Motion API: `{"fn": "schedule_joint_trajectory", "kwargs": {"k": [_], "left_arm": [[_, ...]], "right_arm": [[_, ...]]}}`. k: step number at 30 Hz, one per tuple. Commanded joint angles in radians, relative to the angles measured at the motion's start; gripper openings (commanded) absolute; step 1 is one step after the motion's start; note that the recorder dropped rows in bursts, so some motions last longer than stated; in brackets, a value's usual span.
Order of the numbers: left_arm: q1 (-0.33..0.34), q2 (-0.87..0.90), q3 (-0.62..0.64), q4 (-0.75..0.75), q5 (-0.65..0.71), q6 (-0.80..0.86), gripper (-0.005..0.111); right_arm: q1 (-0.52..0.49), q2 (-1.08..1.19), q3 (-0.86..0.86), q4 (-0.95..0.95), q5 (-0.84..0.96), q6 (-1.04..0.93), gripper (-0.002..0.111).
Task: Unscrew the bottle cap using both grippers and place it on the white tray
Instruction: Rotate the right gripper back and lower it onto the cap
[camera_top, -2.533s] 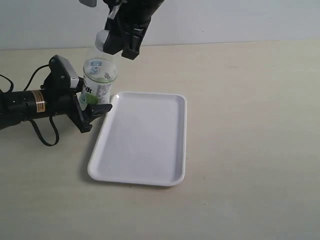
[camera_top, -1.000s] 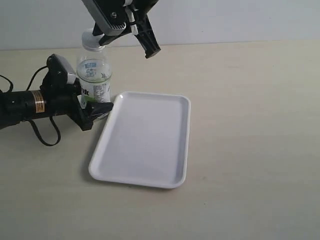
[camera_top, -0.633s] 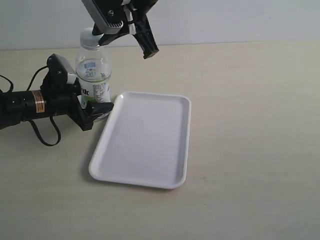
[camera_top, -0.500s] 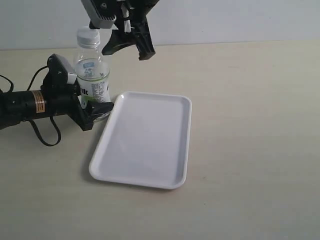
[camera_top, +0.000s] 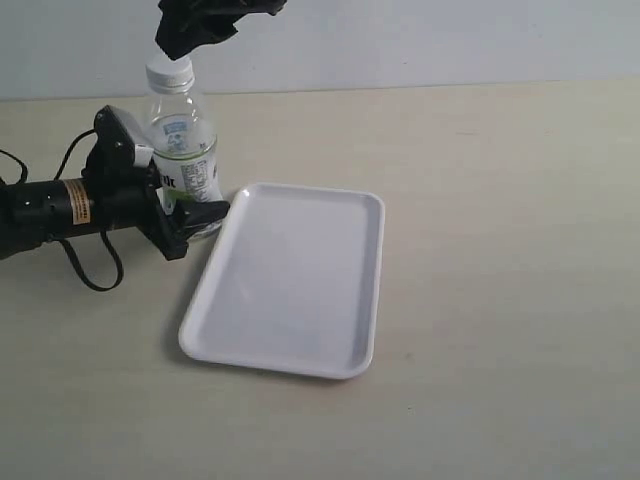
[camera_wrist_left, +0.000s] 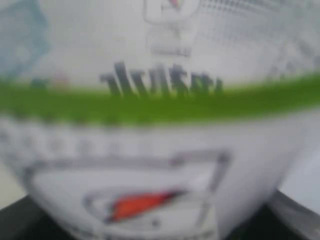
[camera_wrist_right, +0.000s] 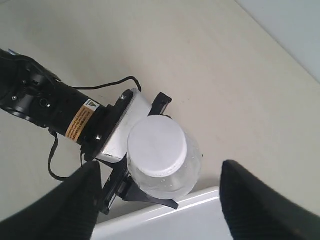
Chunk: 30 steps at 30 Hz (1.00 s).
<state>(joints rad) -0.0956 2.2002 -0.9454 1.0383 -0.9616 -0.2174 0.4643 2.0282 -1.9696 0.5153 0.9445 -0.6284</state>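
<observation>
R gripper (camera_top: 200, 22) fingers (camera_wrist_right: 252, 200) spread wide, clear of bottle cap (camera_wrist_right: 157, 145); cap seated on neck of bottle (camera_top: 185, 150).
Nearest: white tray (camera_top: 290, 345) flat on tabletop (camera_top: 500, 300), its far-left corner just beside the bottle base. Next, L gripper (camera_top: 178, 195) lies horizontal at tabletop left, fingers clamped on the bottle's lower body at the label, one per side; near finger sits btwn bottle base and tray corner. Black cable (camera_top: 90, 275) loops under the gripper body. Bottle upright; in L wrist view its label fills the frame, blurred. Above: cap lies directly under R gripper, btwn the two fingers in R wrist view but lower, touching neither. Farthest: pale wall (camera_top: 450, 40).
</observation>
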Motion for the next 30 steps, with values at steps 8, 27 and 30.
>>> {"fn": "schedule_joint_trajectory", "kwargs": {"k": [8,27,30], "left_arm": [[-0.005,-0.014,0.003,-0.025,-0.011,0.03,0.0],[-0.005,-0.014,0.003,-0.023,-0.006,0.086,0.0],[-0.005,-0.014,0.003,-0.023,-0.006,0.086,0.0]], "right_arm": [[0.001,-0.005,-0.004,-0.139,-0.078,0.258,0.072],[0.164,0.114,-0.166,-0.491,0.07,0.474,0.071],[0.164,0.125,-0.166,-0.491,0.049,0.474,0.071]]}}
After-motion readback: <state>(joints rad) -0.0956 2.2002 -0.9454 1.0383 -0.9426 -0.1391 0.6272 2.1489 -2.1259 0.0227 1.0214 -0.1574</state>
